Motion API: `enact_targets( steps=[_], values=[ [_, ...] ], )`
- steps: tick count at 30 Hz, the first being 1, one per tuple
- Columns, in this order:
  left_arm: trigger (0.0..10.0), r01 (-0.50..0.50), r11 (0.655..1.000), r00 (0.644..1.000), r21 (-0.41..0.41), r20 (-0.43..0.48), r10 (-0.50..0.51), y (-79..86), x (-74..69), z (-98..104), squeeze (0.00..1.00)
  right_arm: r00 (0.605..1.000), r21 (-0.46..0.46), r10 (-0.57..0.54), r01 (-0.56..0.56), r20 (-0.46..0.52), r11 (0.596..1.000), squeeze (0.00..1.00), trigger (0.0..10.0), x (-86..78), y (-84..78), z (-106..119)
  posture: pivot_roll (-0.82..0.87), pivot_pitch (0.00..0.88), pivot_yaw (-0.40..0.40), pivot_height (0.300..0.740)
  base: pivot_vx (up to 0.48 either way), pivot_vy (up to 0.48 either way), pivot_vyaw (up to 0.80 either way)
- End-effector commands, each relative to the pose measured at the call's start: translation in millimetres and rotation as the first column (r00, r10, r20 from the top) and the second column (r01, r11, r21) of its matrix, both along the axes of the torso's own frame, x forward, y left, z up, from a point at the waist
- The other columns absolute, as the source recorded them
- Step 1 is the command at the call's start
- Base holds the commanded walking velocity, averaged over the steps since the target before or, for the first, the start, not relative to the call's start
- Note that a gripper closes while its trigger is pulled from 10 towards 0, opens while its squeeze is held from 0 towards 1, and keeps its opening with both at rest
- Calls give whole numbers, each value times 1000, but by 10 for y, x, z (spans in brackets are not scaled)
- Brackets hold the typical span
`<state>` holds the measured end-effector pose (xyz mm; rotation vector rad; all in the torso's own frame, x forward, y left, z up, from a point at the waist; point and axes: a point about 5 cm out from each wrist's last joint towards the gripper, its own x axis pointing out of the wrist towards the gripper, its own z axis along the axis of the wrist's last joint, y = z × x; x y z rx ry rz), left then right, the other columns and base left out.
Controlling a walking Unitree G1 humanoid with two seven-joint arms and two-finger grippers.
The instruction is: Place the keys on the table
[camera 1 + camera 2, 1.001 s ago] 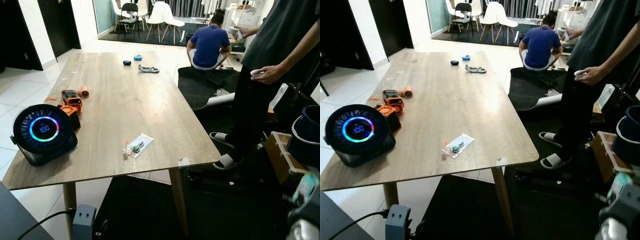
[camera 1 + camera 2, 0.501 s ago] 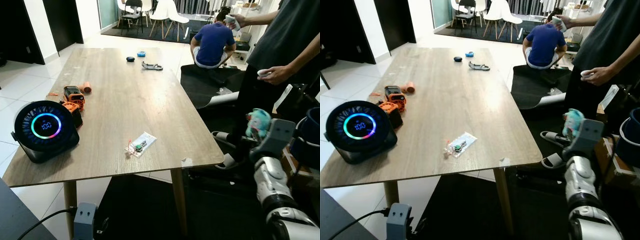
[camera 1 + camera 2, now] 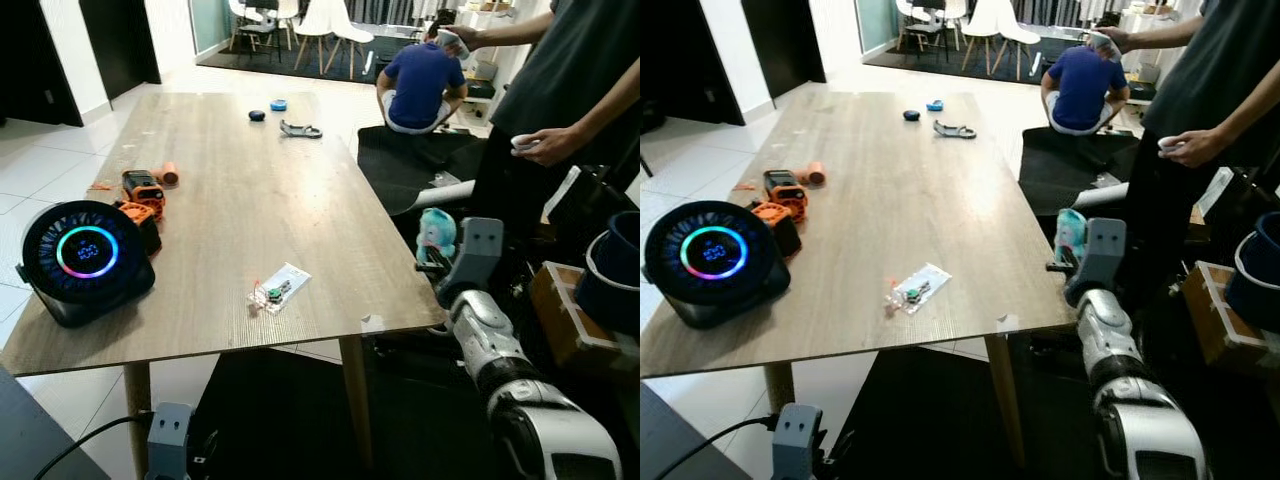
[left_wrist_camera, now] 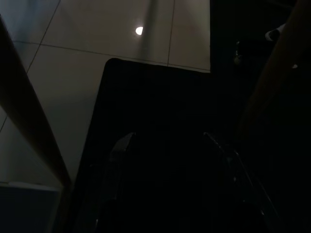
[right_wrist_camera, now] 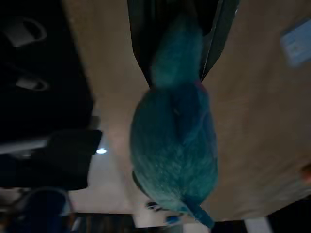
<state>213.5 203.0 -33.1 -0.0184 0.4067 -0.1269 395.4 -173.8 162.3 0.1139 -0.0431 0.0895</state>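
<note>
- Right arm [image 3: 1110, 330] raised beside the near right corner of the wooden table [image 3: 890, 210].
- Right gripper [image 3: 1070, 243] clamped on a teal plush toy [image 3: 1071, 232], higher than the table edge.
- Small electronic parts in a clear bag [image 3: 913, 290] lying near the front edge.
- Round fan [image 3: 708, 262] lit at near left.
- Person [image 3: 1210, 110] standing to the right.

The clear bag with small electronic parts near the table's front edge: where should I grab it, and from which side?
Take the clear bag by its empty far corner, coming straight down from above. It lies flat, the small electronic parts bunched at the near end, so the flat film is probably easiest to pinch. The right gripper is shut on a teal plush toy, so it's not free.
</note>
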Motion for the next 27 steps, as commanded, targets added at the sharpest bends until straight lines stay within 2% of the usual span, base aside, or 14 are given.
enact_targets(
  steps=[1,14,27],
  values=[
    [10000,-1,1000,1000,-3,-6,1,1,-28,-13,0,999,-9,34,-34,-35,999,0,10000,-6,63,-67,114,78,-45,740,0,0,0],
    [10000,0,1000,1000,-4,-4,0,-18,-34,-13,0,990,-29,132,-134,-58,991,0,10000,17,316,-68,120,78,-51,740,0,0,0],
    [10000,3,1000,1000,0,-7,-3,-21,-50,-16,0,988,-34,141,-143,-61,989,0,10000,16,338,-76,121,80,-51,740,0,0,0]
  ],
)
